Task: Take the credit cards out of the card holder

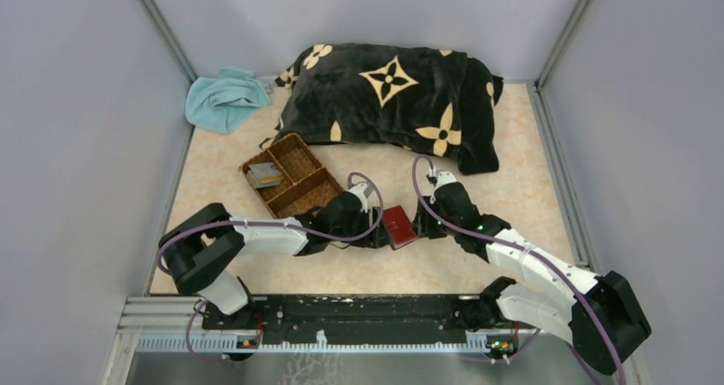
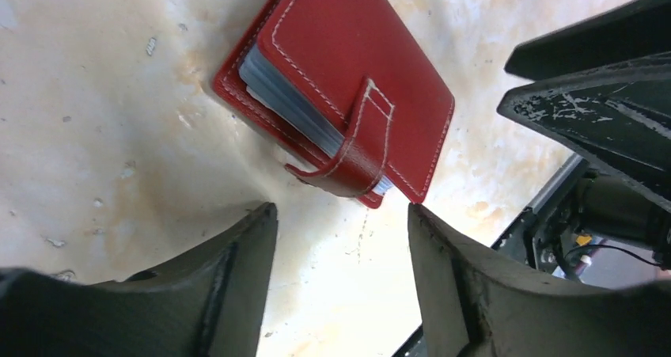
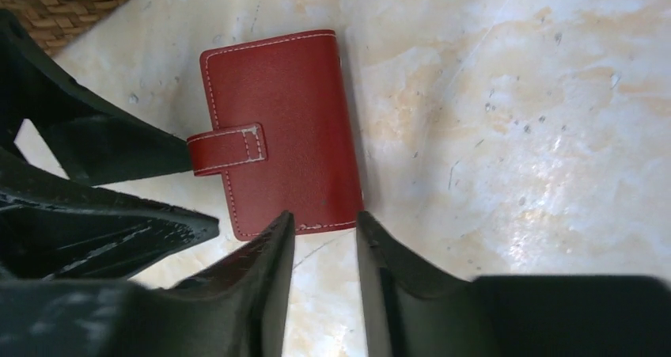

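Red leather card holder [image 3: 281, 127] lay flat on the pale table [image 1: 367, 270], right between the two arms, and it was shut tight. The strap [image 2: 360, 147] was wrapped over the open edge and fastened down. From the left wrist you could see the pale edges of the cards [image 2: 289, 108] stacked inside, none of them out. So by my read, nothing of the job was done: strap to be undone, cover to be opened, every card to be pulled.

Left gripper [image 2: 340, 214] sat on the strap side, fingers spread wide, holding nothing, just short of the holder. Right gripper [image 3: 324, 222] came in from the other side, fingers parted only a little, tips just at the holder's edge with nothing between them.

Further out, a wicker basket [image 1: 294, 139] stood near the left arm with something flat and grey in one compartment, too small to name. Behind it sat a black flowered pillow [image 1: 393, 103] and a blue cloth [image 1: 224, 99].
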`<state>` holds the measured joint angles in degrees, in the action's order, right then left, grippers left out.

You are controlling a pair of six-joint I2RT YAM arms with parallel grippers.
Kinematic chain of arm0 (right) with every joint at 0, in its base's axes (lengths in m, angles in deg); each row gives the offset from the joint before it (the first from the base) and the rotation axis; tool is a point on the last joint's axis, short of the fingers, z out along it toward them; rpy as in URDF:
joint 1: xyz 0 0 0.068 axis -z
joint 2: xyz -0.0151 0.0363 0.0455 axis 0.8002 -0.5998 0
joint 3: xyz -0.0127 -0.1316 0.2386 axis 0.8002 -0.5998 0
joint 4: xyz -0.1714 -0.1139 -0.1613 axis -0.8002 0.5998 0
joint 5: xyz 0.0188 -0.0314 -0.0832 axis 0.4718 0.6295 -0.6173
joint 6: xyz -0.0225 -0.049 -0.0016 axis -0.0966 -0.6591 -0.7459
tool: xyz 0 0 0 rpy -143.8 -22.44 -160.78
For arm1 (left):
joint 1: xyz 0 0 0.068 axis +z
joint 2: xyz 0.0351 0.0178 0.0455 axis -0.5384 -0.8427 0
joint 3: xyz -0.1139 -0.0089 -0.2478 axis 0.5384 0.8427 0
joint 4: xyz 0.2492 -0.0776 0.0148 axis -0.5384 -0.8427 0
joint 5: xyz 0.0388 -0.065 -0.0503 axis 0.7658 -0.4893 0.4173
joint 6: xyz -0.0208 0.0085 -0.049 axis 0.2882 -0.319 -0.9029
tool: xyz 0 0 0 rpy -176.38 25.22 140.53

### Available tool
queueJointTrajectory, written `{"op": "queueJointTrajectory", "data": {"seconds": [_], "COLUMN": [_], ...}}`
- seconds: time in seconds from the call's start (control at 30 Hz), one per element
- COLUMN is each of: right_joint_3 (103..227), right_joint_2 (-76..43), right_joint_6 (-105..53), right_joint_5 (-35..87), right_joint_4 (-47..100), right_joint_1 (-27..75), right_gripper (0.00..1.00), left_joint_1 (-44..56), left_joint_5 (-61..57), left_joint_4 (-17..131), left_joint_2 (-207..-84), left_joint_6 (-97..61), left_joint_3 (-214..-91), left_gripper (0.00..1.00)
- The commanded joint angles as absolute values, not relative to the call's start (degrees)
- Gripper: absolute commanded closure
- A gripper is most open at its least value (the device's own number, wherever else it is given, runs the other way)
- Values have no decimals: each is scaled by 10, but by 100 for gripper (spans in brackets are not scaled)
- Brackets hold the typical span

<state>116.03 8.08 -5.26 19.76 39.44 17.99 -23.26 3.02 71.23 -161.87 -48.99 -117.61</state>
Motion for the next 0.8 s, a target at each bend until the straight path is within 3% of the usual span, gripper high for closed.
{"op": "queueJointTrajectory", "data": {"seconds": [0.0,0.1,0.27,0.53,0.77], "right_joint_3": [1223,1266,1326,1359,1364], "right_joint_2": [81,43,-16,-118,-166], "right_joint_6": [-71,-74,-61,-56,-52], "right_joint_5": [159,74,-24,-69,-87], "right_joint_4": [428,460,492,490,490], "right_joint_1": [145,62,-37,-73,-80], "right_gripper": [54,41,40,33,46], "left_joint_1": [-233,-234,-237,-244,-245], "left_joint_5": [20,43,84,164,185], "left_joint_4": [716,679,638,475,434], "left_joint_2": [-1593,-1556,-1394,-1166,-1105], "left_joint_6": [-497,-504,-529,-548,-544], "left_joint_3": [-1154,-1144,-1078,-1056,-1067], "left_gripper": [27,26,27,27,27]}}
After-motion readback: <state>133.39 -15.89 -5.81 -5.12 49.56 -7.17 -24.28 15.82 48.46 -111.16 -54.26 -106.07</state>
